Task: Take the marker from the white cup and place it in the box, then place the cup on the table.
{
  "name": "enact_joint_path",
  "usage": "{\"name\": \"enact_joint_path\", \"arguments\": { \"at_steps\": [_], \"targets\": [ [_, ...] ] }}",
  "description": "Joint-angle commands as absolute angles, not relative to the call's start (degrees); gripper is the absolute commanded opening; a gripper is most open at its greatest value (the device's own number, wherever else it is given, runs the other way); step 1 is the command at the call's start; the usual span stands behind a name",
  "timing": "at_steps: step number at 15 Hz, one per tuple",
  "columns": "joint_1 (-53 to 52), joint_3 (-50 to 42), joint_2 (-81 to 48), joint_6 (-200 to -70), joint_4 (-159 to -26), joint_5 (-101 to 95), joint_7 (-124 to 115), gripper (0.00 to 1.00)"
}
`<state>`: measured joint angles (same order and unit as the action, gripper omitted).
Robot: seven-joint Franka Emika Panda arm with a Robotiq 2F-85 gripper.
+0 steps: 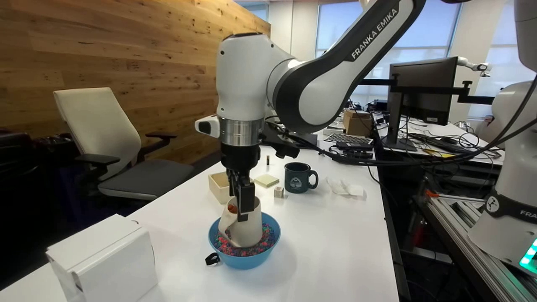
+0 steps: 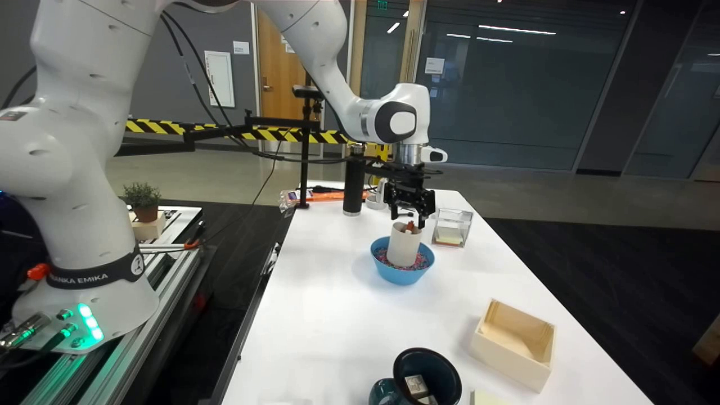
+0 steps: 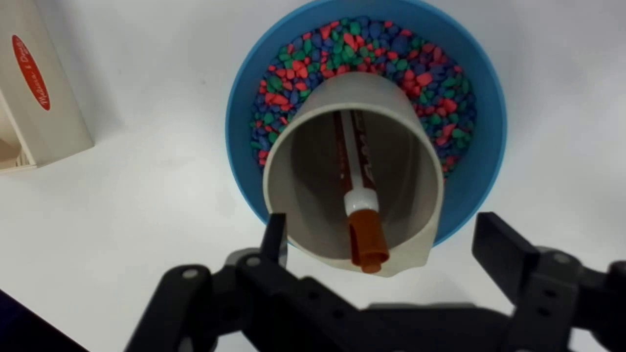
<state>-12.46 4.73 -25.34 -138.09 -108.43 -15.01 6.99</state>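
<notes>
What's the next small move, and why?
Probably lower the open gripper slightly around the marker: in the wrist view its cap appears between the spread fingers, at the mouth of the white cup, and nothing is gripped yet.

The box (image 2: 511,359) looks wooden, the cup (image 2: 403,248) matt.

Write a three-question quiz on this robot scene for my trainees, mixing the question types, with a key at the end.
1. Multiple choice: what does the white cup sit in?
A) the wooden box
B) the blue bowl
C) the dark mug
2. True or false: the hand is open, its fingers apart.
3. Fill in the missing word: the marker is in the cup with its ____ end up.
Key: 1 B; 2 true; 3 capped.
</notes>
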Motion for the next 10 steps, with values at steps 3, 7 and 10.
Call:
{"name": "enact_joint_path", "arguments": {
  "at_steps": [3,7,10],
  "targets": [
    [-12.89,4.50,-27.17,-135.40,-104.63,-16.45,5.82,0.97],
    [-12.89,4.49,-27.90,-134.91,-103.13,-16.35,5.89,0.86],
    [-12.88,4.47,-28.25,-134.68,-102.53,-16.32,5.92,0.72]
  ]
}}
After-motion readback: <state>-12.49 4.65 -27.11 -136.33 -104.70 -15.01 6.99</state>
